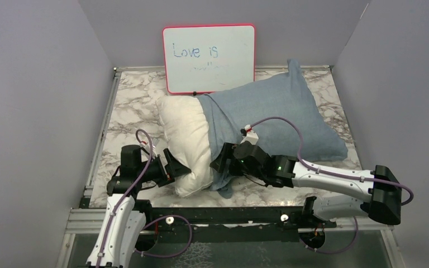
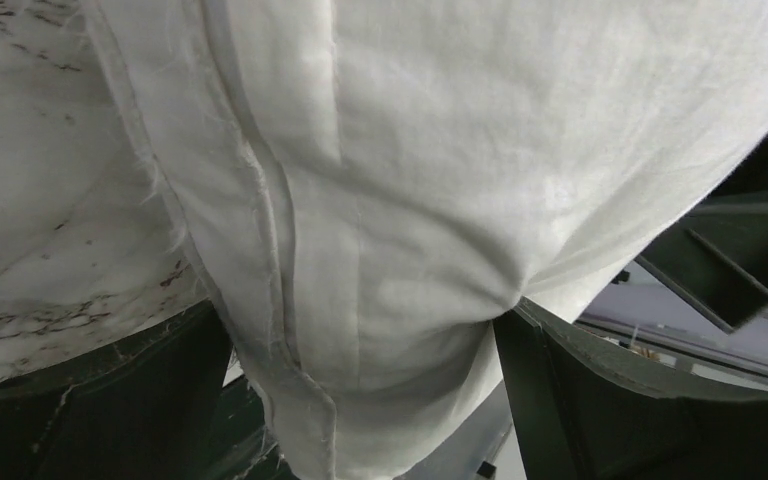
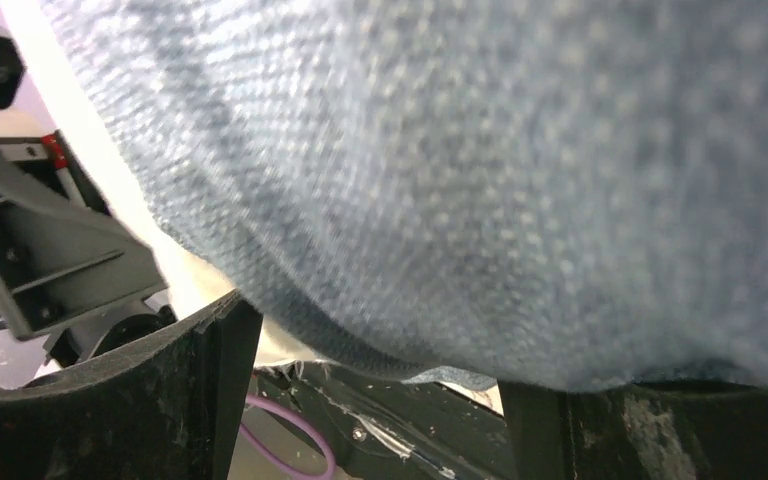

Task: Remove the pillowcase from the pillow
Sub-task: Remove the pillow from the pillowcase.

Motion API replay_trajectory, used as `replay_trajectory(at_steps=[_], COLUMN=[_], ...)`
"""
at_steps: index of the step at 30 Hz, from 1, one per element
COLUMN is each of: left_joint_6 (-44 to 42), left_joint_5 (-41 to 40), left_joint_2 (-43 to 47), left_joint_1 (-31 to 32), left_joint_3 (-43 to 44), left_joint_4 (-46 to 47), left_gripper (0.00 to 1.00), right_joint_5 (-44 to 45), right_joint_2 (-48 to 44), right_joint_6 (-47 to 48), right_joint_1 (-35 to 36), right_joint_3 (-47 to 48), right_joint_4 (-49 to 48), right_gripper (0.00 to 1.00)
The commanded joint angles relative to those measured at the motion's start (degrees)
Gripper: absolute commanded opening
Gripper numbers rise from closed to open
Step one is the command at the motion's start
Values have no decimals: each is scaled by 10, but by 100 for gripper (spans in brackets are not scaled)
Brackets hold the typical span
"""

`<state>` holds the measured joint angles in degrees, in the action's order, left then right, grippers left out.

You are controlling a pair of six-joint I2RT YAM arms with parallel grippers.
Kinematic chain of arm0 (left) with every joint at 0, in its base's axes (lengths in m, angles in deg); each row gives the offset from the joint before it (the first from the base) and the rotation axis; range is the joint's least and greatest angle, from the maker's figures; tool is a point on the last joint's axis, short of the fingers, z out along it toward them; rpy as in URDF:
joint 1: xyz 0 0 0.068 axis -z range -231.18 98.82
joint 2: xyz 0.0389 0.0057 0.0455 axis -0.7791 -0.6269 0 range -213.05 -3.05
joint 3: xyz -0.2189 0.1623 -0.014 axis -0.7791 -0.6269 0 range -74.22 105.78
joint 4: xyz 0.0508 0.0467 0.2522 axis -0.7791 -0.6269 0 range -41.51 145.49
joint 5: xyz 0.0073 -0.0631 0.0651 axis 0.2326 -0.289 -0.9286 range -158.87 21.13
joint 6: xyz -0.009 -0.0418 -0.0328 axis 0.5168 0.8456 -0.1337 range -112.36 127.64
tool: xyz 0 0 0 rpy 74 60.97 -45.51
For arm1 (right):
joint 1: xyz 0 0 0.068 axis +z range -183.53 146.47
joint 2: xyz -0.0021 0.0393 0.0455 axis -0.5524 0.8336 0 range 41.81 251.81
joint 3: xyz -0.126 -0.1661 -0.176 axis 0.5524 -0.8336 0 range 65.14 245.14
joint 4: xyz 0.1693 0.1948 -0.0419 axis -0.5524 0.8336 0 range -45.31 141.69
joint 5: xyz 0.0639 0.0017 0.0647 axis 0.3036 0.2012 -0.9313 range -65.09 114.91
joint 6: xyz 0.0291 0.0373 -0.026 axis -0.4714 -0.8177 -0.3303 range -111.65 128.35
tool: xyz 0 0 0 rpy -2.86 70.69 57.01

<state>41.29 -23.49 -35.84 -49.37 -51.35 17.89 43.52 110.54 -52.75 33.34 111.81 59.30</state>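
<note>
The white pillow (image 1: 183,131) lies across the table with its left third bare. The dusty blue-grey pillowcase (image 1: 279,114) covers the rest, and its open hem hangs at the front middle. My left gripper (image 1: 180,169) is at the pillow's near-left corner. In the left wrist view the corner (image 2: 390,250) fills the gap between the wide-apart jaws of my left gripper (image 2: 360,310), and the right fingertip dents the fabric. My right gripper (image 1: 219,163) is at the pillowcase hem. In the blurred right wrist view, my right gripper (image 3: 370,345) is open with the blue cloth (image 3: 480,180) lying over its fingertips.
A red-framed whiteboard (image 1: 209,58) reading "Love is" leans on the back wall behind the pillow. The marble tabletop (image 1: 134,111) has a metal rim, with grey walls on three sides. The black frame rail (image 1: 229,215) runs along the near edge.
</note>
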Motion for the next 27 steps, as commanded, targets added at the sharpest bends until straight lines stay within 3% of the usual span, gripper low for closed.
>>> replay_trajectory(at_steps=[1,5,7,11,15,19,23,27], left_joint_6=[95,181,219,255,254,250,225,213], left_joint_5=[75,93,95,89,72,69,65,62], left_joint_2=[34,34,31,25,10,-9,-26,-31], left_joint_1=[6,11,13,18,18,18,18,18], left_joint_3=[-33,-71,-84,-84,-43,-2,43,72], left_joint_4=[112,233,284,351,353,344,304,278], left_gripper=[99,97,80,34,4,0,0,0], right_joint_5=[-71,-94,-107,-128,-116,-67,-47,-17], right_joint_2=[31,45,42,16,-33,-110,-192,-220], right_joint_6=[34,39,41,42,10,-84,-147,-184], right_joint_1=[-31,-33,-34,-34,-34,-34,-34,-34], right_joint_3=[30,37,37,37,12,-62,-154,-191], right_joint_4=[-35,-40,-43,-35,12,53,14,-16], right_gripper=[86,86,86,86,87,85,72,67])
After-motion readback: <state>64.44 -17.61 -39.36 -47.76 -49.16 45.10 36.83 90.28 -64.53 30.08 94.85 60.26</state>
